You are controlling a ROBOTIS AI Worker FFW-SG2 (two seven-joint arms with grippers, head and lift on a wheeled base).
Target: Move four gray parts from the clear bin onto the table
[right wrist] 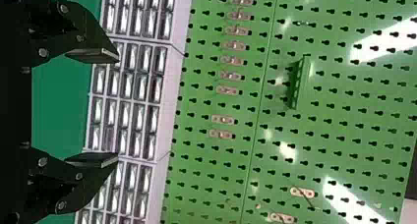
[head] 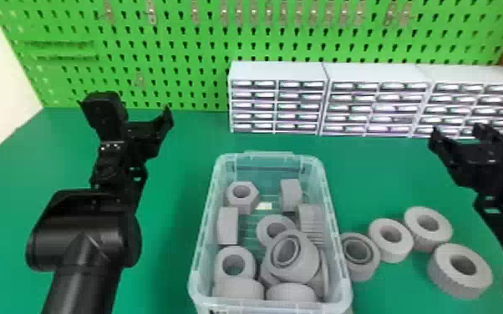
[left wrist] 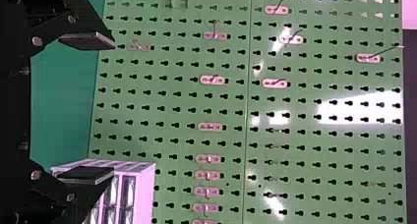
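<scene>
Four gray rings [head: 440,265] lay on the green table [head: 167,250] at three o'clock from the clear bin [head: 197,286] — more gray parts [head: 296,267] sat inside. The left gripper [head: 148,119] hung toward ten o'clock, the right gripper [head: 457,133] toward two — both had jaws spread, pinching nothing.

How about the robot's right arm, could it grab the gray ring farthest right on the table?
Probably yes: the right gripper is open and empty, and nothing lies on top of that gray ring. It would likely need to come down first.
</scene>
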